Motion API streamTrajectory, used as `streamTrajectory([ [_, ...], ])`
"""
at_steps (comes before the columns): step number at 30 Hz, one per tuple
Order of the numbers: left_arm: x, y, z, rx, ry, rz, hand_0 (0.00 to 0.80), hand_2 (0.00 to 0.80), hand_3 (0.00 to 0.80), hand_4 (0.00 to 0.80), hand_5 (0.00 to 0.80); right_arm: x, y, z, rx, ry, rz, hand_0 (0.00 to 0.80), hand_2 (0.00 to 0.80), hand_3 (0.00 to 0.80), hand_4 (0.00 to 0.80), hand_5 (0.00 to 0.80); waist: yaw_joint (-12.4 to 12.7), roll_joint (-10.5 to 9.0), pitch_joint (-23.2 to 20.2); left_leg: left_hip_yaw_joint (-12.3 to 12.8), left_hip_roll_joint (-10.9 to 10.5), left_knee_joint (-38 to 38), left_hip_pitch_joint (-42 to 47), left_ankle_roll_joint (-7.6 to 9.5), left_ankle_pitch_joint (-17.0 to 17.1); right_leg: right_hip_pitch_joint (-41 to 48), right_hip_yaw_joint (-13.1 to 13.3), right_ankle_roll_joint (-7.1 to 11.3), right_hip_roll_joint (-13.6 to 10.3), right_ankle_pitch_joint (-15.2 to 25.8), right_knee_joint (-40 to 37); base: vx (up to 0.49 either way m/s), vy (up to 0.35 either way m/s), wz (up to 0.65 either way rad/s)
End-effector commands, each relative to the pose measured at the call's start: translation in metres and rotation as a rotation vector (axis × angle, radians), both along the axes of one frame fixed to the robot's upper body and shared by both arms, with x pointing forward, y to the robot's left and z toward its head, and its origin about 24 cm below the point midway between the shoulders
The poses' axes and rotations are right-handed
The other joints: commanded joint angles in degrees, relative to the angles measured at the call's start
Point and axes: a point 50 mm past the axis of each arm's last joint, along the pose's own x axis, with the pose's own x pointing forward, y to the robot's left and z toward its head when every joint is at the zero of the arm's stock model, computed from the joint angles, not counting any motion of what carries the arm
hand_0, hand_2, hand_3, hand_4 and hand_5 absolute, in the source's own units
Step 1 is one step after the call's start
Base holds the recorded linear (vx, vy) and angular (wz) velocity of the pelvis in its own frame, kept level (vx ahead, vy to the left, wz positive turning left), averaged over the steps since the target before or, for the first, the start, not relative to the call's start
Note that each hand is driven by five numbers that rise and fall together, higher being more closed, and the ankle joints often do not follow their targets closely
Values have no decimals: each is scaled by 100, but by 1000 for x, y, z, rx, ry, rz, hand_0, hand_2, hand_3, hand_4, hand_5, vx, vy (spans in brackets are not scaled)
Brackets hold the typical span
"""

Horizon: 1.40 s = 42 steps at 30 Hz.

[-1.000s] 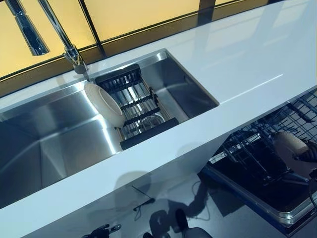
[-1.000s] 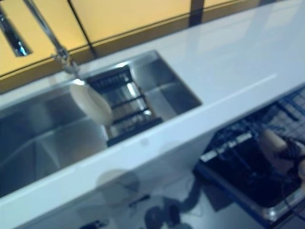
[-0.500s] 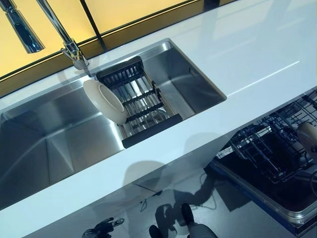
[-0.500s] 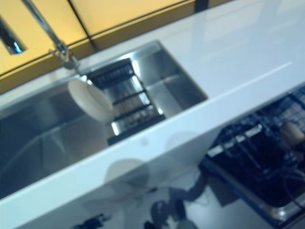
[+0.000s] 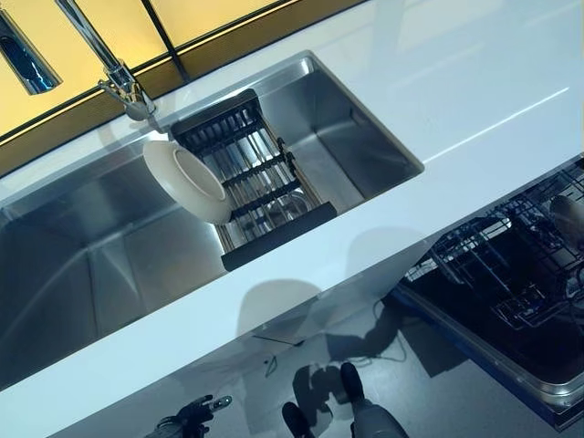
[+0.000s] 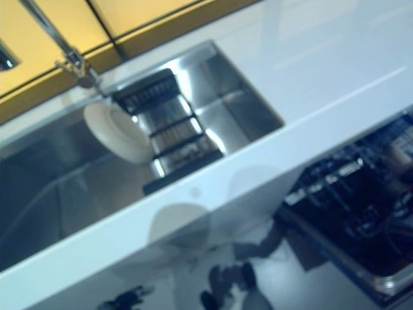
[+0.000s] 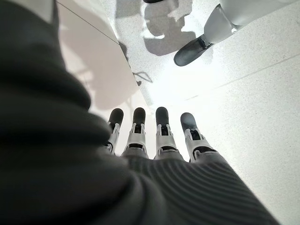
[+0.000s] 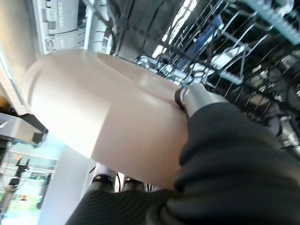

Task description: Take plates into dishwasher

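White surface (image 5: 474,82) above, open rack (image 5: 511,274) below — right hand (image 8: 197,101) clamped on a plate (image 8: 103,112); it could clip the wires. Left hand (image 7: 157,140) hangs open.

Dishwasher rack (image 5: 511,274) wires crowd closely around the plate (image 8: 108,112); the white countertop (image 5: 474,100) overhangs it.

White countertop (image 5: 474,82), stainless steel sink (image 5: 82,265) set into it, black drying rack (image 5: 260,178) across the sink's right part, chrome faucet (image 5: 109,68) behind it, yellow panels (image 5: 109,23) along the back, pale speckled floor (image 7: 253,93)
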Motion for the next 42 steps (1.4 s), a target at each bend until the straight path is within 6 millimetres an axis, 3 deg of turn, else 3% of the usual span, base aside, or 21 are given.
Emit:
streamTrajectory([
  [1,-1,5,0,-1,13,9,0,0,0,0,0,3,-5,28,-85,-31,-32,800,800,800,800,800,144,-180,-226,-331,44,-3,-115,-18,-97,-14,-480,467,-189,-461,265,0,0,0],
  [13,0,1,-1,-5,7,-3,0,0,0,0,0,8,-4,-12,33,62,-59,800,800,800,800,800,209,-143,-284,-341,45,-3,-53,-17,-109,68,-541,454,-216,-443,202,0,-1,1],
  [29,5,0,0,-2,4,-10,0,0,0,0,0,-2,-12,-35,87,106,-110,800,800,800,800,800,231,-197,-373,-343,53,-3,-43,-1,-136,83,-493,471,-214,-402,141,-1,1,1],
  [30,5,0,0,-3,3,-10,0,0,0,0,0,-2,-12,-35,89,105,-113,649,649,649,649,649,228,-201,-378,-339,57,-3,-44,-4,-133,84,-491,471,-213,-398,136,0,0,0],
  [31,5,0,0,-3,3,-9,0,0,0,0,0,-2,-13,-35,87,104,-116,367,367,367,367,367,225,-205,-382,-336,61,-3,-41,-7,-131,85,-486,470,-213,-396,133,0,0,0],
  [32,5,0,0,-3,4,-9,0,0,0,0,0,-2,-13,-36,93,104,-118,0,0,0,0,0,227,-207,-392,-339,63,-3,-34,-8,-132,97,-484,471,-212,-393,128,0,0,0],
  [42,-1,3,-2,10,22,-6,0,0,0,0,0,-13,-22,-25,98,69,-156,0,0,0,0,0,172,-352,-513,-297,93,-3,41,-7,-169,158,-461,479,-183,-368,95,3,1,0],
])
